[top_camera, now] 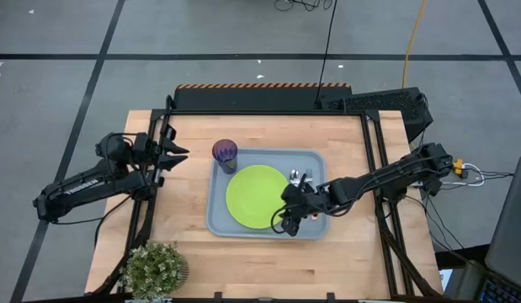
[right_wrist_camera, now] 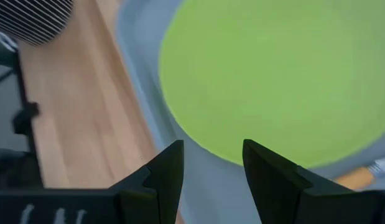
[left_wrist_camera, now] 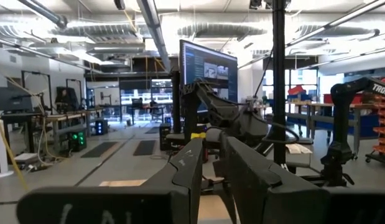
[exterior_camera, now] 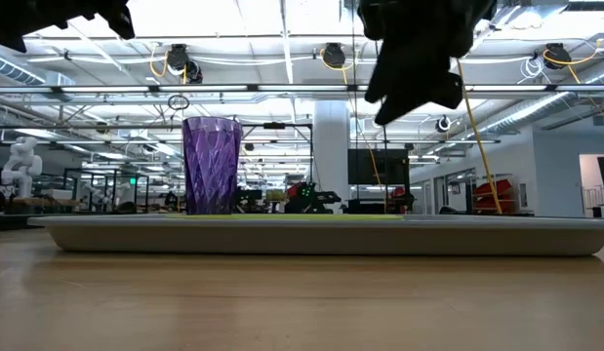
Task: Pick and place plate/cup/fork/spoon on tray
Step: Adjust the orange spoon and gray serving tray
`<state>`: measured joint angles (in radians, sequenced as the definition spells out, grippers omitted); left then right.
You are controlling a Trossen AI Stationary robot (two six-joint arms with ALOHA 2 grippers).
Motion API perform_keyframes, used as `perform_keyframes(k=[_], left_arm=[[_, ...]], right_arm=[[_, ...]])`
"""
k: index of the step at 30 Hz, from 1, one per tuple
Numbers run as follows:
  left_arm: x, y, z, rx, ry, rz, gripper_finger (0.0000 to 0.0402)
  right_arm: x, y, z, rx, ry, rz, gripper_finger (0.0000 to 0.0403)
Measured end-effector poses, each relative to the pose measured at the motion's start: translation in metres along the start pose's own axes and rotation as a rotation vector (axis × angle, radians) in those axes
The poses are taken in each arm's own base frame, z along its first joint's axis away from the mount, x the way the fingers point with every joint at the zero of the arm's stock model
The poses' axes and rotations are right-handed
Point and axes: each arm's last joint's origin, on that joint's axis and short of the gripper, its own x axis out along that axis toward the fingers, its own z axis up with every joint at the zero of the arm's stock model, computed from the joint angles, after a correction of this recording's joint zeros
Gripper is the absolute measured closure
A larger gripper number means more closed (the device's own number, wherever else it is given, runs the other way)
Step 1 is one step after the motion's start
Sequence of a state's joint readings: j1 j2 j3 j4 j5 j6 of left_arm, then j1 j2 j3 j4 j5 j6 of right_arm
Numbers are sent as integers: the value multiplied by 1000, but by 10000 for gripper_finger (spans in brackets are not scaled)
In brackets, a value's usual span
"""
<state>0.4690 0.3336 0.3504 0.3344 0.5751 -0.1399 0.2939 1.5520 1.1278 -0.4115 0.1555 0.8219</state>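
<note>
My right gripper (top_camera: pixel 287 220) is hovering, fingers parted and empty, over the tray (top_camera: pixel 218 220) just beside the plate (top_camera: pixel 256 197); the cup (top_camera: pixel 225 155) is standing in the tray's corner; my left gripper (top_camera: pixel 178 155) is waiting off the tray's cup side, nearly closed, holding nothing.

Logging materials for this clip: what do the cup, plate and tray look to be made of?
The cup: likely plastic, translucent purple with faceted walls that let light through. The plate: probably plastic, opaque lime green, smooth and matte, no visible glare. The tray: likely moulded plastic, grey-blue, matte, with rounded corners and a raised rim.
</note>
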Motion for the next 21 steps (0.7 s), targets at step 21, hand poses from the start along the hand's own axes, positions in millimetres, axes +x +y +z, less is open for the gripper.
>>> perform_keyframes(k=[21], left_arm=[[0, 0, 2, 19, -19, -3, 325]], right_arm=[[2, -4, -5, 78, 25, -27, 248]])
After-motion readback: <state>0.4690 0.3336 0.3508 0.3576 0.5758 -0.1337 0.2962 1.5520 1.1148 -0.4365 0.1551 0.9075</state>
